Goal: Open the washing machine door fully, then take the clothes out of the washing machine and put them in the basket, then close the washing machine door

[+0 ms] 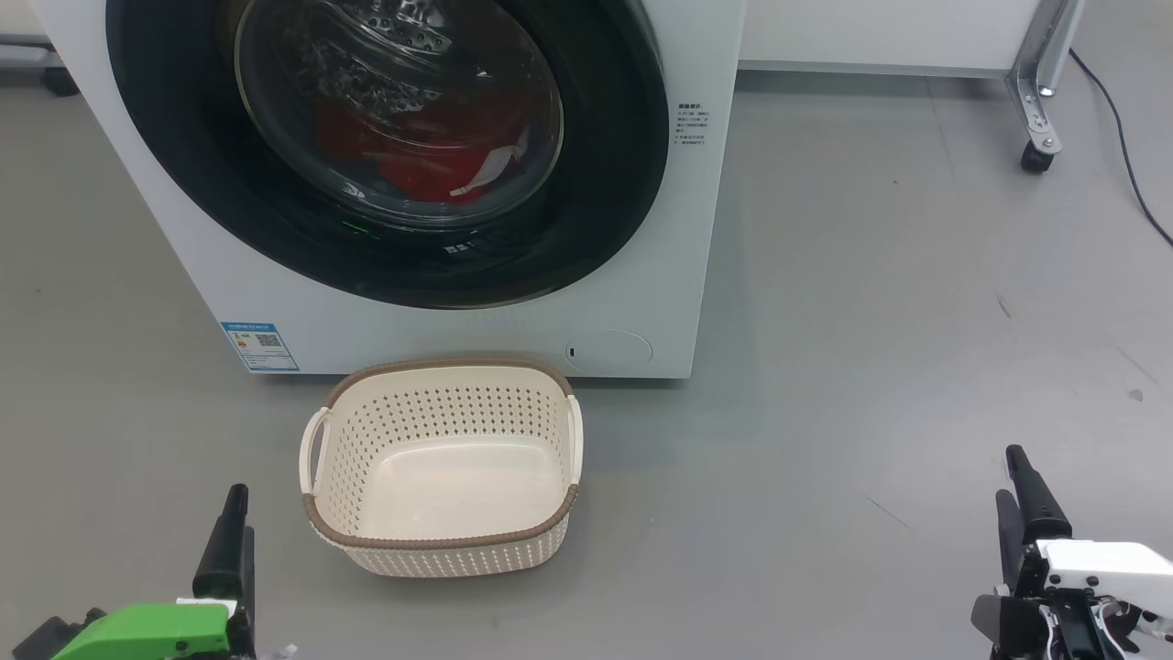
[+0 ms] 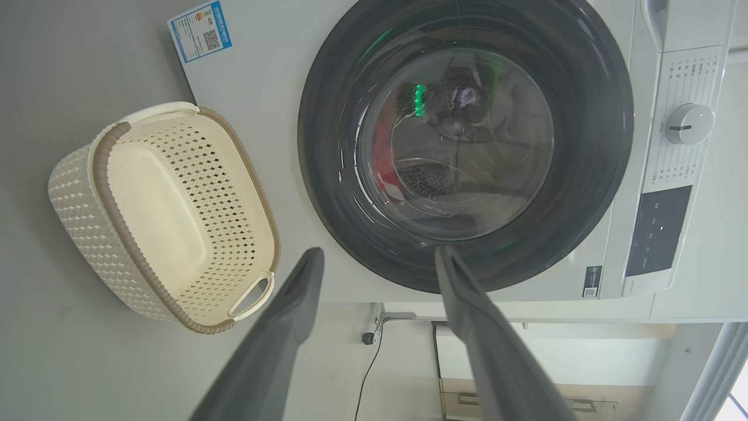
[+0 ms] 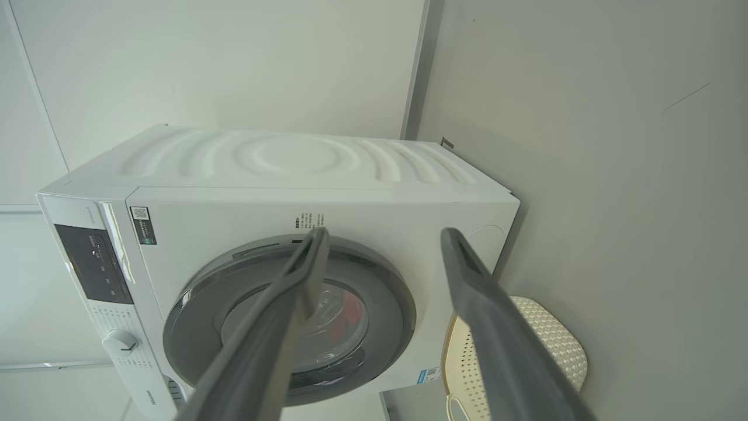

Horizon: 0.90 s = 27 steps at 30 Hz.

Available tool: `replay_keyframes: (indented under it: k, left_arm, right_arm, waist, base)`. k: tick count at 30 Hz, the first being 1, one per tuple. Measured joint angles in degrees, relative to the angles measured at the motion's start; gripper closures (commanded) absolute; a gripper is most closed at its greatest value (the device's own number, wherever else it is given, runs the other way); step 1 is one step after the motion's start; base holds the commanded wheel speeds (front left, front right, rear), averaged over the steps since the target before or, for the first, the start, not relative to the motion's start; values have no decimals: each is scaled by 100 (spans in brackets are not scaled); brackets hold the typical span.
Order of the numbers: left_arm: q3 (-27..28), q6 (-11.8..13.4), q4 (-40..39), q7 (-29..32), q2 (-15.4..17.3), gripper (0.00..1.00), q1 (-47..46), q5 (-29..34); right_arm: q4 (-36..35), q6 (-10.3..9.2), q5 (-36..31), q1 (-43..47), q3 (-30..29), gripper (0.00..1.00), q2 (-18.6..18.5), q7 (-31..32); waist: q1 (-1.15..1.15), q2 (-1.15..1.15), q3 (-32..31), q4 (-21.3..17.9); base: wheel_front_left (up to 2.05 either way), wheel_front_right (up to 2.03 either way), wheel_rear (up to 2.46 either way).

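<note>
The white washing machine stands ahead with its round black washing machine door shut flat against the front. Red clothes with a white strip show through the glass. The cream basket sits empty on the floor just before the machine. My left gripper is low at the basket's left, and my right gripper is far off to the right. Both stand open and hold nothing. The left wrist view has my left gripper aimed at the door, with the basket beside it. The right wrist view has my right gripper before the machine.
A metal frame leg on a castor and a black cable lie at the back right. Grey floor stretches open to the machine's right. The control panel and dial sit above the door.
</note>
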Motion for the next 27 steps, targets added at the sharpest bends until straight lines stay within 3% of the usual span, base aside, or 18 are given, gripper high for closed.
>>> replay_keyframes:
  k: [27]
  left_arm:
    - [60, -1, -737, -516, 8, 0, -5, 556]
  right_arm:
    - [-789, 0, -678, 29, -194, 0, -24, -550]
  waist:
    - [0, 0, 6, 20]
  base:
    - [0, 0, 0]
